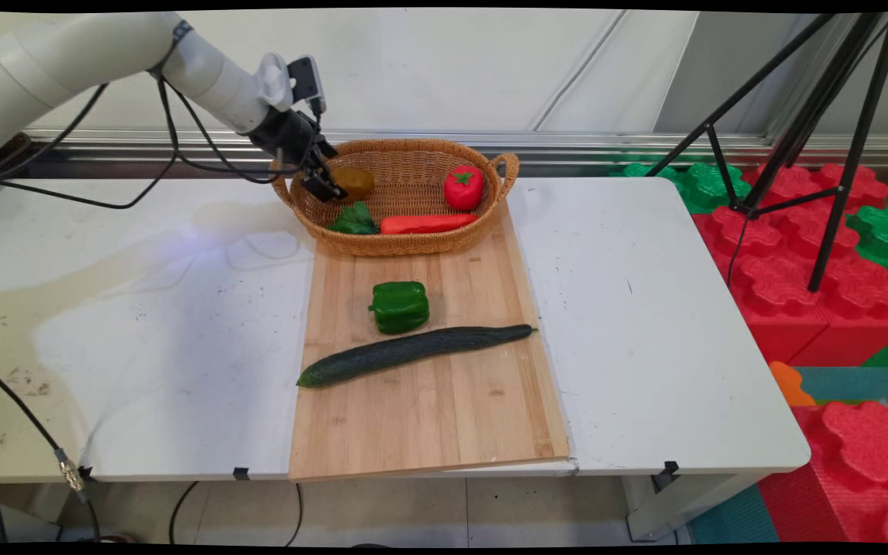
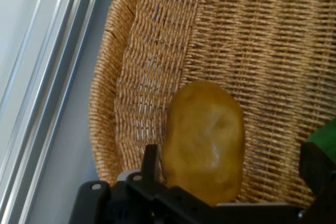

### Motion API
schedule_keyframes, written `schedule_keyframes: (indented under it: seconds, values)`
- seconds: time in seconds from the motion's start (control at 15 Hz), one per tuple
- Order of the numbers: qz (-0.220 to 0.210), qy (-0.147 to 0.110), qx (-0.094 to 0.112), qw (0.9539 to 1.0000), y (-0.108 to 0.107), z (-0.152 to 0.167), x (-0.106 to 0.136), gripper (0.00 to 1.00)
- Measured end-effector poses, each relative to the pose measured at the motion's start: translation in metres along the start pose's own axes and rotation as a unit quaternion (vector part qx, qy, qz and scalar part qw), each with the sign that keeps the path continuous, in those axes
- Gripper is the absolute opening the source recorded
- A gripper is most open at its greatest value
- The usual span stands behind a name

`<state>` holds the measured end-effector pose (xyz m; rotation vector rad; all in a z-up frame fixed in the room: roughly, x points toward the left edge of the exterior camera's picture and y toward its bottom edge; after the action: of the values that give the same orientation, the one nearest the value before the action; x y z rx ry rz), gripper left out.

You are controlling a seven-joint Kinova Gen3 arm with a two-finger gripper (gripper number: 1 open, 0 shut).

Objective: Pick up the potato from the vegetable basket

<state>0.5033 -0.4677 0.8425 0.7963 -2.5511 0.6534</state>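
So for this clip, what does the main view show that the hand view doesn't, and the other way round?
Only the main view shows the cutting board with the green pepper and cucumber, plus the tomato and carrot in the basket. Only the hand view shows the weave up close and the fingers standing apart on either side of the potato. Both show the gripper, basket and potato.
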Motion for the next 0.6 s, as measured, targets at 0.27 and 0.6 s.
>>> schedule_keyframes:
  seconds: [0.27, 0.6]
  values:
    - [-0.003, -0.008, 0.003, 1.0, 0.0, 0.018, 0.005, 1.0]
    - [0.001, -0.014, 0.009, 0.9999, 0.0, 0.034, 0.01, 1.0]
